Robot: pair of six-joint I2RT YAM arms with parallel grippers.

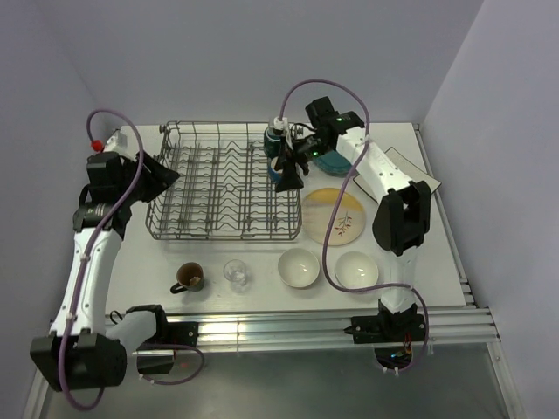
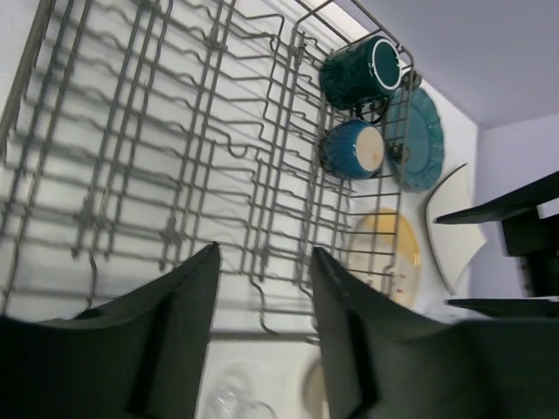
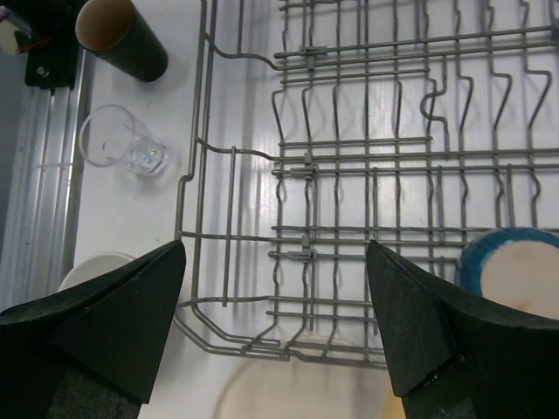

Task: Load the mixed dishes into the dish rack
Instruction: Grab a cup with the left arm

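Dish rack point(image 1: 223, 188) below left jaws and right jaws, both pairs parted, empty.

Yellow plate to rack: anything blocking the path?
Nothing visible. The yellow plate lies flat just right of the dish rack, with nothing between them. The teal mug and blue mug sit in the rack's far right corner. The right gripper hovers open above that right edge.

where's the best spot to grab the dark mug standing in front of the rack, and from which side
Likely the rim, from straight above: one finger inside, one outside the wall. The dark mug stands upright, mouth open to the top. Its handle juts left, so pinch the wall opposite; the clear glass stands apart there.
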